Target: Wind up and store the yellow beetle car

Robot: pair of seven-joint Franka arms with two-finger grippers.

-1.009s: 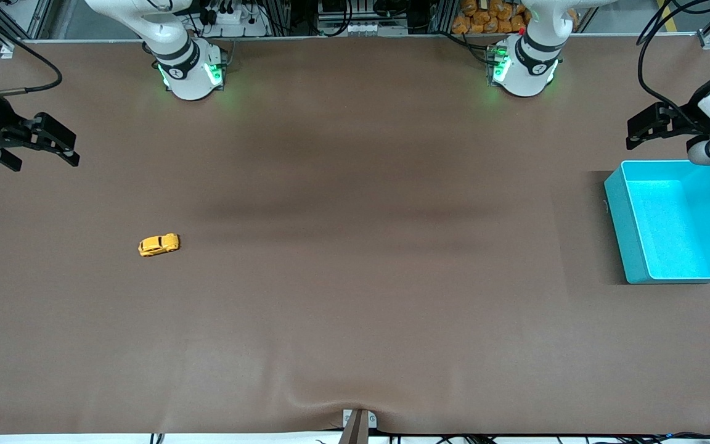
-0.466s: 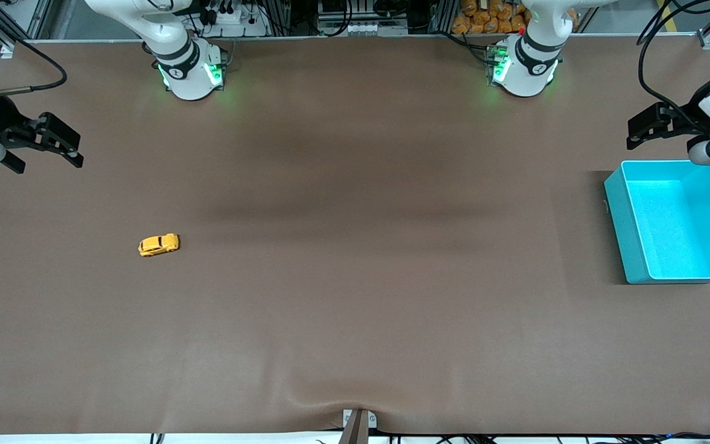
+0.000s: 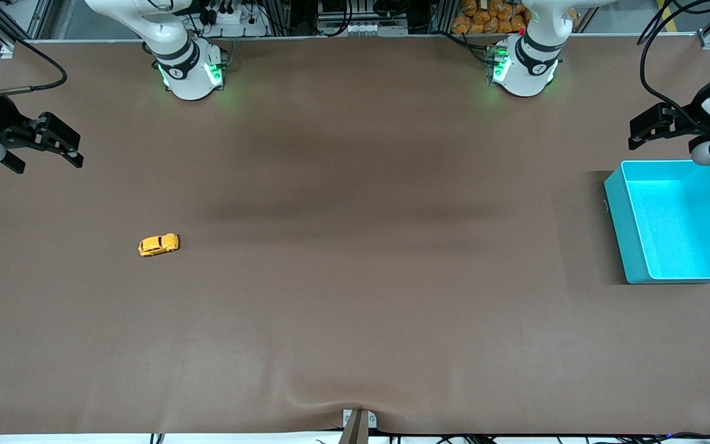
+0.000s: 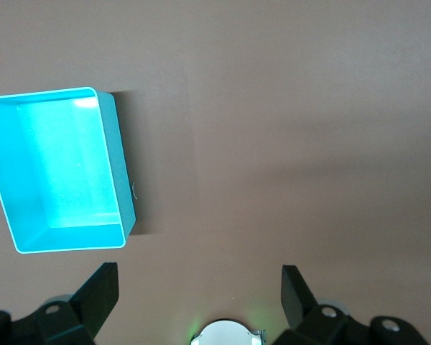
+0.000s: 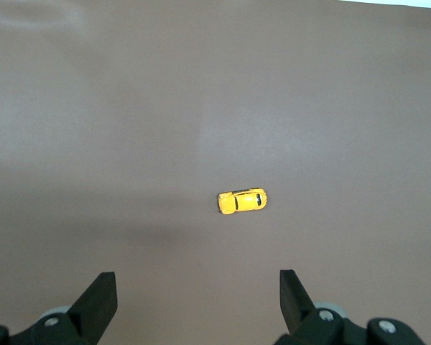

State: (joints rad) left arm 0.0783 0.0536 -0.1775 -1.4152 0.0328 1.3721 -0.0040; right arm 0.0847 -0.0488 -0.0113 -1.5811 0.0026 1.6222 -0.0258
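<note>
The yellow beetle car (image 3: 158,245) stands on its wheels on the brown table, toward the right arm's end, with nothing touching it. The right wrist view shows the car (image 5: 242,200) well ahead of the fingers. My right gripper (image 3: 50,161) hangs open and empty over the table's edge at that end; its fingers are wide apart in the right gripper's (image 5: 195,280) own view. My left gripper (image 3: 651,132) hovers open and empty over the table beside the turquoise bin (image 3: 620,222). The left gripper (image 4: 200,277) holds nothing between its fingers.
The turquoise bin (image 4: 122,180) is empty and sits at the left arm's end of the table. Both arm bases (image 3: 191,71) (image 3: 524,68) stand along the table's back edge. A metal bracket (image 3: 358,422) sits at the front edge.
The right gripper shifted slightly toward the table's middle, and the left gripper stayed in place. The car and the bin stayed put.
</note>
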